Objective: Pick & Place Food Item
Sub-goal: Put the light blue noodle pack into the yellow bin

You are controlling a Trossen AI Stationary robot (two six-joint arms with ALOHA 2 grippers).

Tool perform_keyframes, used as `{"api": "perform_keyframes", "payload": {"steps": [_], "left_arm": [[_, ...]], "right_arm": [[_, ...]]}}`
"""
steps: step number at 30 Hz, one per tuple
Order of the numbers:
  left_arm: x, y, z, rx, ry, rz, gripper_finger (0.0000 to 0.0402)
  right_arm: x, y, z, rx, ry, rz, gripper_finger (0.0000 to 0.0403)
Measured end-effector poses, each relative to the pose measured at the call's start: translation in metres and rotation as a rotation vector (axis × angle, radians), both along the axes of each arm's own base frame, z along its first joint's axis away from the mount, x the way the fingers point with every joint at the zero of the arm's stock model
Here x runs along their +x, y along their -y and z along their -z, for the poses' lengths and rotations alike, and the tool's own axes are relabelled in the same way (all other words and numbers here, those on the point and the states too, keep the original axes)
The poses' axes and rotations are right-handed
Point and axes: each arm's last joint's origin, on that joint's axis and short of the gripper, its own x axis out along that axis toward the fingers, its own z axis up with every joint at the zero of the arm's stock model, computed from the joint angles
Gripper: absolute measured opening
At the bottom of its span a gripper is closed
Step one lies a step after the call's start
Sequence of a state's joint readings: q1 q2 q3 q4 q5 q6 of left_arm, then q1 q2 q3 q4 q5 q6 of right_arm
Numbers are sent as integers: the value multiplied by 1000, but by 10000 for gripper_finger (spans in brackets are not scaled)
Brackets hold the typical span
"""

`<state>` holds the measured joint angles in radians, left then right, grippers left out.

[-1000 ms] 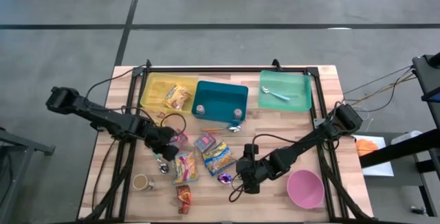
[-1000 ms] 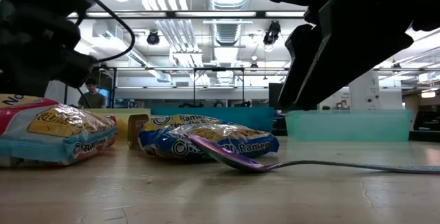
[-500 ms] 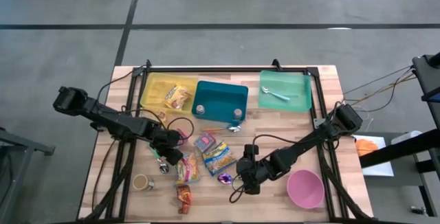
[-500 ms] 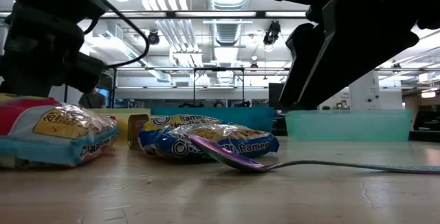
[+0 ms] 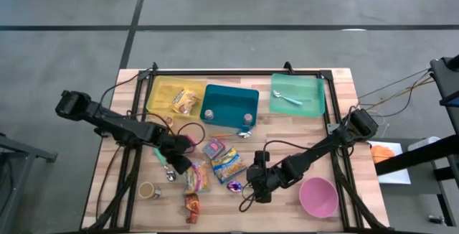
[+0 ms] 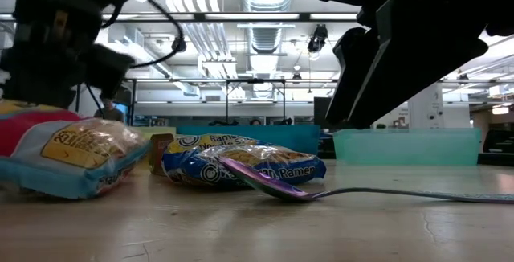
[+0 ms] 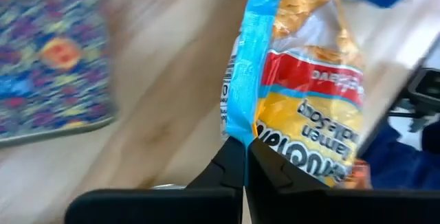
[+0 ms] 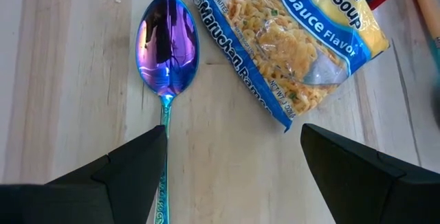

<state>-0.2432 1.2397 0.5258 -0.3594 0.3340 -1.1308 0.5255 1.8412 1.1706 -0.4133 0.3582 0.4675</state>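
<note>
A ramen packet (image 5: 196, 179) with red, yellow and blue print lies left of the table's middle; my left gripper (image 5: 182, 164) is shut on its edge. The packet also shows at the left of the low view (image 6: 71, 153). A second, blue ramen packet (image 5: 226, 164) lies to its right. An iridescent purple spoon (image 8: 167, 45) lies on the wood beside that blue packet (image 8: 295, 38). My right gripper (image 8: 230, 162) hangs open above the spoon's handle and touches nothing. My left gripper pinches the packet's blue sealed edge (image 7: 240, 124) between its two fingertips (image 7: 234, 165), slanting down from the table's left side. The held edge looks raised a little, and the rest of the packet (image 6: 80, 186) rests on the table.
At the far edge stand a yellow tray (image 5: 162, 89) holding a packet, a teal bin (image 5: 229, 103) and a green tray (image 5: 297, 94) with a spoon. A pink bowl (image 5: 318, 197), a cup (image 5: 148, 189), a snack bar (image 5: 191, 205) and a patterned packet (image 5: 214, 148) lie around.
My left gripper has moved toward the table's right and near edges to the ramen packet and has shut on its blue edge. The packet's held side has come up a little, so it looks narrower from above. My right gripper has kept still.
</note>
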Motion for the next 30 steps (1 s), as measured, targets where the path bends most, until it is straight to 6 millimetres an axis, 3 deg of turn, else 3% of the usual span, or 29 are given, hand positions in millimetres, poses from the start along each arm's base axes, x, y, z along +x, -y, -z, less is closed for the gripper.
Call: {"api": "perform_keyframes", "payload": {"steps": [5, 11, 18, 30], "left_arm": [[15, 3, -25, 17, 87, 37, 2], [21, 2, -56, 130, 56, 42, 1], [34, 4, -93, 185, 183, 60, 1], [38, 1, -130, 329, 235, 45, 0]], "right_arm": [[0, 0, 0, 0, 0, 0, 331], [0, 0, 0, 0, 0, 0, 331], [0, 0, 0, -2, -1, -3, 331], [0, 0, 0, -11, 2, -3, 331]]}}
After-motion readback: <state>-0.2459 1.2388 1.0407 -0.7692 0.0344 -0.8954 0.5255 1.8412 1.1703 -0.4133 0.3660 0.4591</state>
